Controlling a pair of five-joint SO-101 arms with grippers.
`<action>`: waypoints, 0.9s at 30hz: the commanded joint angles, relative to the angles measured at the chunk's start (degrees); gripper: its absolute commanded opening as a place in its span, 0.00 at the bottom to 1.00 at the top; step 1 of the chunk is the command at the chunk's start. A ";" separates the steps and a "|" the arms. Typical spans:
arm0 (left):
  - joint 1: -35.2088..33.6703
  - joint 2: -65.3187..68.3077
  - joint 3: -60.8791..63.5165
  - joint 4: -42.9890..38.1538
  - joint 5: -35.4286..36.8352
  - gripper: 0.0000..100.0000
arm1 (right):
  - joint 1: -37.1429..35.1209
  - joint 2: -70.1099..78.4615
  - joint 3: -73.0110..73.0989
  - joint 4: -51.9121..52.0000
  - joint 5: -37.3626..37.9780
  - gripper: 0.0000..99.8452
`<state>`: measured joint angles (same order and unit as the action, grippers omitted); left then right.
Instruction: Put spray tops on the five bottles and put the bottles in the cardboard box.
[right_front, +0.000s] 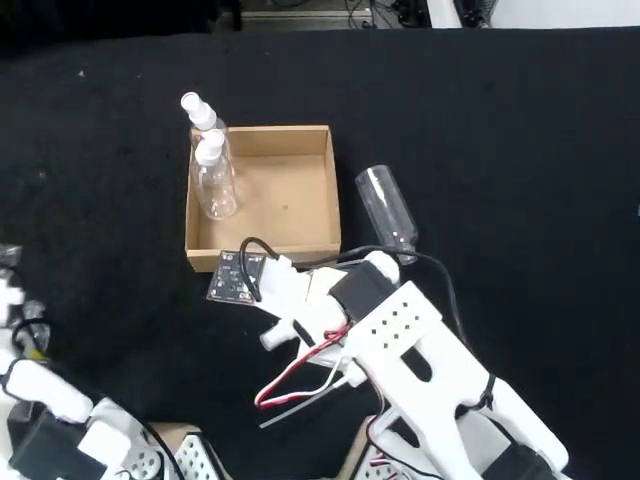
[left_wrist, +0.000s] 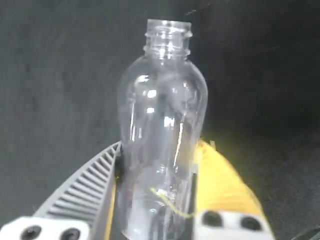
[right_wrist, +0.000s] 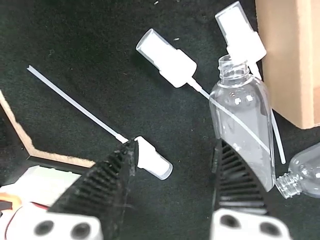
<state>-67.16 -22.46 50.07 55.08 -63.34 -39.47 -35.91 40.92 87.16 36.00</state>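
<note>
My left gripper (left_wrist: 157, 155) is shut on a clear bottle (left_wrist: 161, 125) with no top, its open neck pointing away from the wrist. My right gripper (right_wrist: 175, 147) is open above the black table. A white spray top (right_wrist: 152, 159) with a long tube lies beside one of its fingers (right_wrist: 117, 167). The other finger is next to a topless bottle (right_wrist: 242, 115) lying on the cloth. Two more spray tops (right_wrist: 167, 59) (right_wrist: 240, 32) lie nearby. In the cardboard box (right_front: 290, 240), two capped bottles (right_front: 215, 175) (right_front: 200, 110) stand against its left wall.
Another topless bottle (right_front: 388, 210) lies just right of the box. The right arm (right_front: 400, 330) covers the table in front of the box. The left arm (right_front: 45, 400) is at the lower left.
</note>
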 joint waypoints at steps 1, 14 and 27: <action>-5.23 -2.20 -0.57 -0.18 3.25 0.28 | -0.88 -2.33 -0.48 -1.05 -0.35 0.21; 2.68 -1.41 -15.52 9.49 0.88 0.31 | -0.79 -2.33 -0.40 -1.05 -0.35 0.21; 3.03 6.07 -17.98 9.67 -1.93 0.31 | -0.88 -2.33 -0.40 -0.97 -2.20 0.21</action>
<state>-63.47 -19.30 36.26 64.66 -64.13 -39.38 -35.91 40.92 87.16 34.33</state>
